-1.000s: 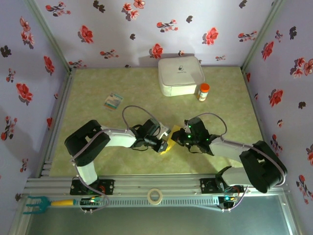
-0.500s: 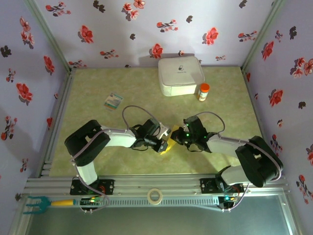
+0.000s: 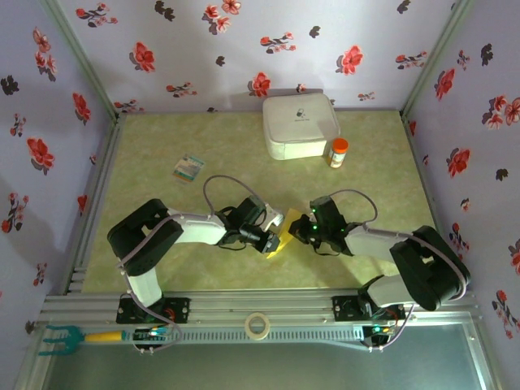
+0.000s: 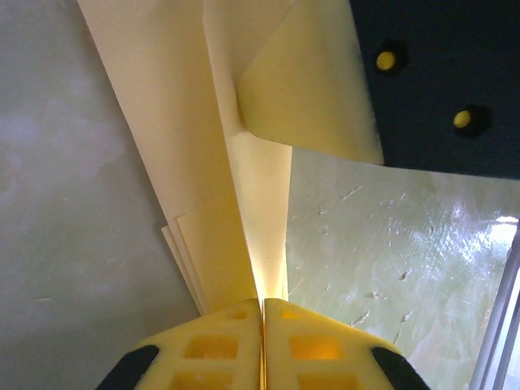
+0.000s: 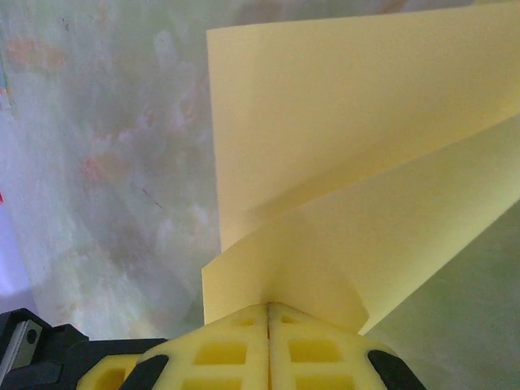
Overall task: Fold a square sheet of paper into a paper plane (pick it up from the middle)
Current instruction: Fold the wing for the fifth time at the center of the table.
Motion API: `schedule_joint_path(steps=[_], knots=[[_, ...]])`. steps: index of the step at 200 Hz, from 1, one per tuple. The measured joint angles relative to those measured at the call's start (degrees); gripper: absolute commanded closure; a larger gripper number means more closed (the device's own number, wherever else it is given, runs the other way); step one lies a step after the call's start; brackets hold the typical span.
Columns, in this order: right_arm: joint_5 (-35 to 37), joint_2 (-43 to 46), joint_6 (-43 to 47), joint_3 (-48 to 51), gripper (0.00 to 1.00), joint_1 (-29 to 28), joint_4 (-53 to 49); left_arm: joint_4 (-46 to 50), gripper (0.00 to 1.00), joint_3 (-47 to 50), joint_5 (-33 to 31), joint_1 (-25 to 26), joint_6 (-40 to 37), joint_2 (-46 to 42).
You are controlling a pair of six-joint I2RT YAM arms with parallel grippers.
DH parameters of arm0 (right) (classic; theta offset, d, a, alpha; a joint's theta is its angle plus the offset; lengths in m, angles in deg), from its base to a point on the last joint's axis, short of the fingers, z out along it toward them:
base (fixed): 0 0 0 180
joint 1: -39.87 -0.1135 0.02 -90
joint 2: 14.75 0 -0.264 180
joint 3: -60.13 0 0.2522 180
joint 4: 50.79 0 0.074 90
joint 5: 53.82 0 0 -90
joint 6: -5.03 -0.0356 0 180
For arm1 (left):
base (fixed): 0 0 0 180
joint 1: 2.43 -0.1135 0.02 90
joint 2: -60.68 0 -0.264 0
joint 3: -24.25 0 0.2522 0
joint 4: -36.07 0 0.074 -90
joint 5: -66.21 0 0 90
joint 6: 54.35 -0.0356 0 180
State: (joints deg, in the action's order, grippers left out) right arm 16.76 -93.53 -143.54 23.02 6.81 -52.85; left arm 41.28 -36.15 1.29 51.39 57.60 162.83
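Just near-side of the box (image 3: 299,126), the paper (image 3: 279,242) sits part-folded between the arms. Left gripper (image 4: 262,315) and right gripper (image 5: 268,315) are both clamped on it. Right one only nudged a touch in the last second, so I reckon this fold isn't finished.
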Motion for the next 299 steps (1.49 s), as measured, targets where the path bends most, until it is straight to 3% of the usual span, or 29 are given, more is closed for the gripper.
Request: schedule_joint_path(steps=[40,92,299], knots=[[0.0,-0.6,0.0,0.2,0.92,0.6,0.4,-0.3,0.88,0.6,1.2,0.0,0.0,0.0],[-0.2,-1.3,0.0,0.2,0.9,0.9,0.5,-0.9,1.0,1.1,2.2,0.0,0.0,0.0],[-7.0,-5.8,1.6,-1.6,0.89,2.4,5.2,-3.6,1.0,4.3,-1.1,-0.3,2.0,-2.0]])
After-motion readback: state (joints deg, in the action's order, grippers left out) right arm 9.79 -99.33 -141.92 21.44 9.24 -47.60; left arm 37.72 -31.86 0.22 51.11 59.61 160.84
